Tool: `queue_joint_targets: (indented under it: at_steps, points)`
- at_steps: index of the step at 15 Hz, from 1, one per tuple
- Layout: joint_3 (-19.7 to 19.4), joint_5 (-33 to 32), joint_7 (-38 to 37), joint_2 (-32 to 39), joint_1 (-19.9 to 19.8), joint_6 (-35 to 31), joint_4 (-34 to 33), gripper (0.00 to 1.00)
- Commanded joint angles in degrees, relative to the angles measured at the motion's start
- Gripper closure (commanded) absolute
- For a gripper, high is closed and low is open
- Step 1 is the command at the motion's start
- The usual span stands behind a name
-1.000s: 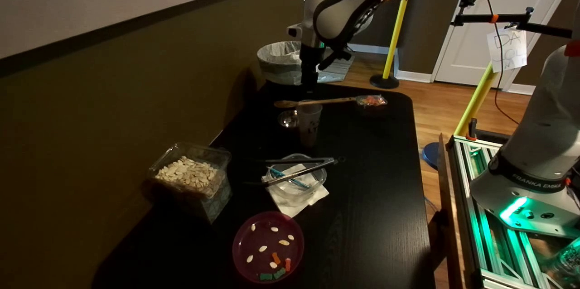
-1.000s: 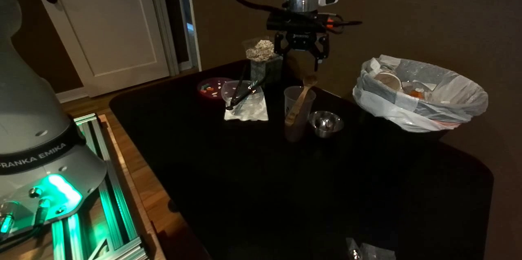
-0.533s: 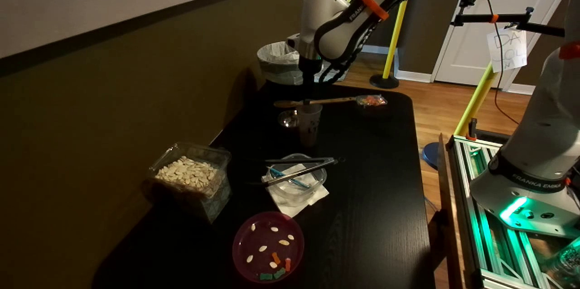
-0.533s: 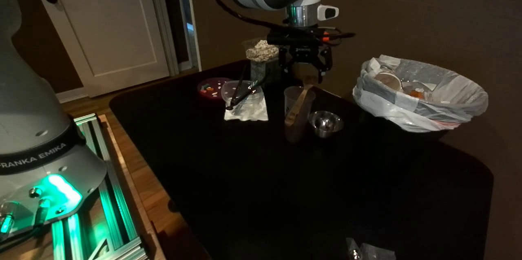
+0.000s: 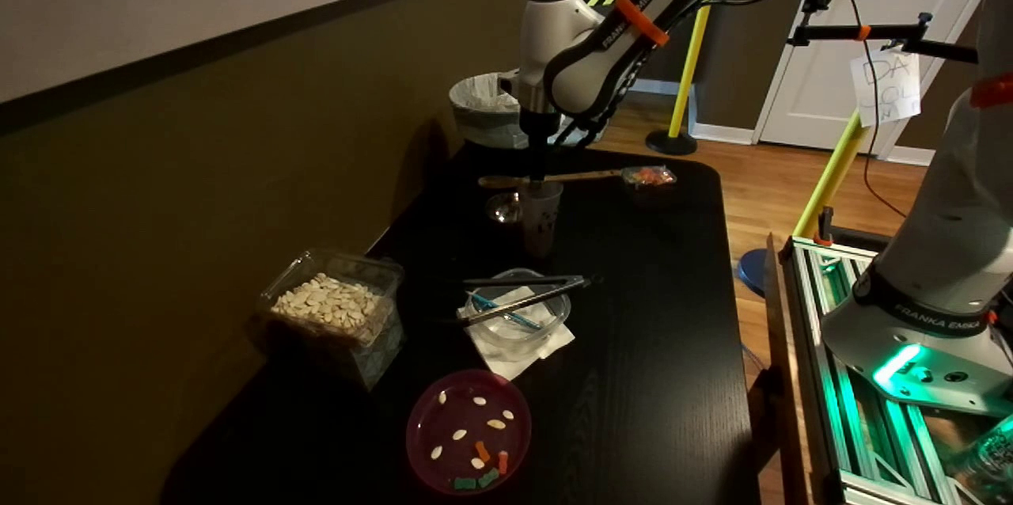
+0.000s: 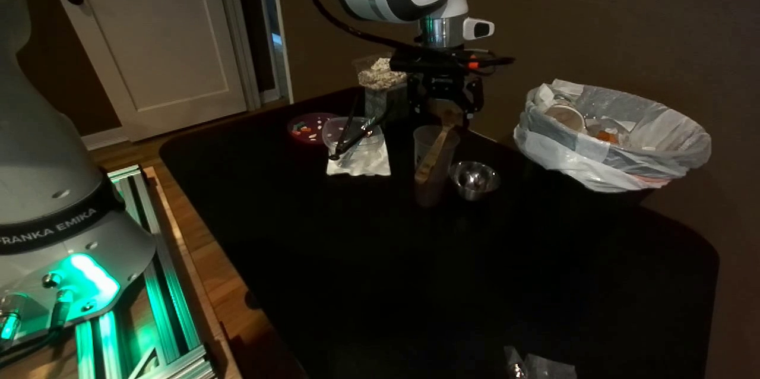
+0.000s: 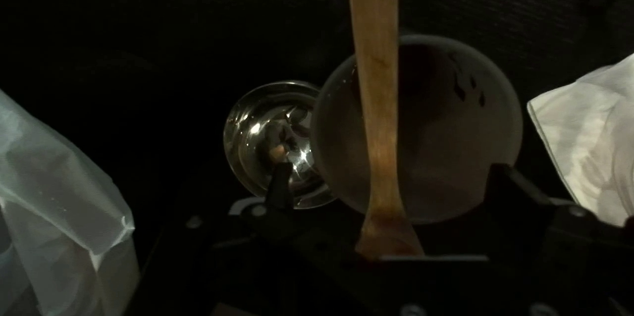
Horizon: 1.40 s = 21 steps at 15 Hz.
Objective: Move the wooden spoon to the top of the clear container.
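The wooden spoon [image 7: 381,108] lies beneath the hand [image 7: 392,170], across the mouth of a translucent plastic cup [image 7: 465,152]. In the wrist view the hand's fingers [image 7: 512,187] stand well apart, one on each side of the spoon's neck, holding nothing; whether their tips are level with the wood I cannot tell. The spoon's long axis runs square to the closing line, its flared end under the palm, its handle leading from the hand towards the robot's base [image 5: 918,355]. Closing straight, perhaps after a small drop, should suit it.
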<state>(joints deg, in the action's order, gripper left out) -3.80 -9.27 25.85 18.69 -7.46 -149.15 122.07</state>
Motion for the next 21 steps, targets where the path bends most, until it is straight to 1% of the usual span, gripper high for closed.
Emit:
queue_joint_targets:
  at_steps: [1, 2, 3, 4, 5, 7, 8, 11, 12, 13, 14, 17, 18, 20, 21]
  points:
    - [-0.2, -1.2, -2.0, 1.8, 0.0, 2.9, -2.5, 0.06]
    - [-0.3, -1.3, -2.2, 2.0, 0.0, 3.3, -2.8, 0.18]
    - [-0.3, -1.2, -2.2, 2.1, 0.0, 3.5, -3.0, 0.19]
    - [-0.3, -1.2, -2.3, 2.3, 0.0, 3.7, -3.3, 0.26]
    - [-0.3, -1.2, -2.5, 2.5, 0.0, 4.0, -3.6, 0.29]
    - [-0.4, -1.2, -2.8, 2.8, 0.0, 4.6, -4.1, 0.25]
    - [-0.4, -1.2, -2.9, 3.0, -0.1, 4.8, -4.3, 0.28]
    - [-0.5, -1.0, -3.1, 3.8, -0.2, 5.4, -5.2, 0.24]
    - [-0.5, -0.9, -3.2, 4.1, -0.3, 5.6, -5.4, 0.25]
    - [-0.5, -0.9, -3.3, 4.3, -0.3, 5.7, -5.6, 0.24]
    - [-0.5, -0.8, -3.4, 4.6, -0.4, 5.7, -5.8, 0.27]
    - [-0.4, -0.7, -3.4, 5.3, -0.6, 5.7, -6.3, 0.31]
    - [-0.4, -0.6, -3.4, 5.5, -0.7, 5.8, -6.5, 0.35]
    - [-0.4, -0.7, -3.4, 5.7, -0.7, 5.9, -6.7, 0.62]
    - [-0.4, -0.7, -3.4, 5.7, -0.8, 5.9, -6.8, 0.72]
